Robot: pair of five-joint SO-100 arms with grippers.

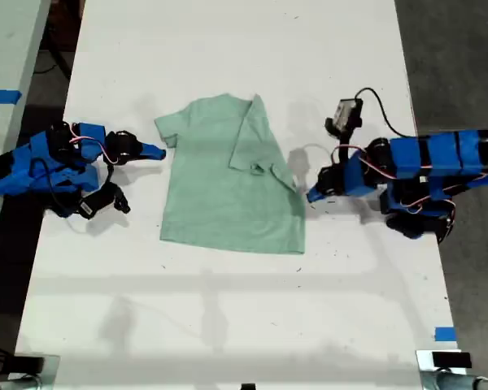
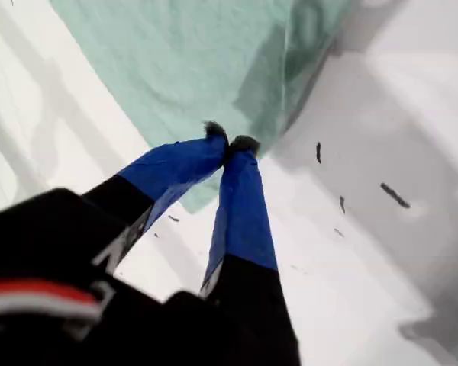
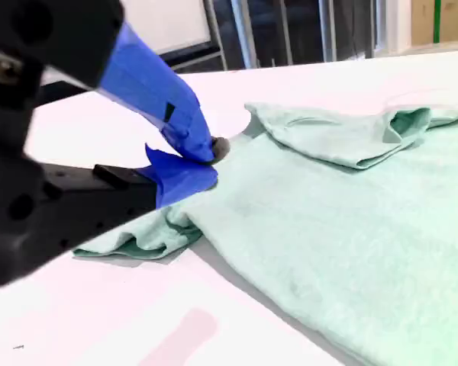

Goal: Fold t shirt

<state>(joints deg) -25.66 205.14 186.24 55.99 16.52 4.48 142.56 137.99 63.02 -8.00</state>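
Exterior view shows the shirt (image 1: 228,187) mid-frame, one sleeve folded in. It looks soft and limp, so pinch edges. My first gripper (image 2: 230,145) clenches its hem corner; my second gripper (image 3: 206,156) clenches the sleeve.

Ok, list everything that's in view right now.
t shirt: one, pale mint green, middle of the table, one sleeve folded in over its front.
table: one, white, under everything.
tape: two pieces, blue, one near the exterior view's lower right, one at its upper left edge.
my first gripper: one, blue, shut at the shirt's edge, exterior view's right.
my second gripper: one, blue, shut at the bunched sleeve, exterior view's left.
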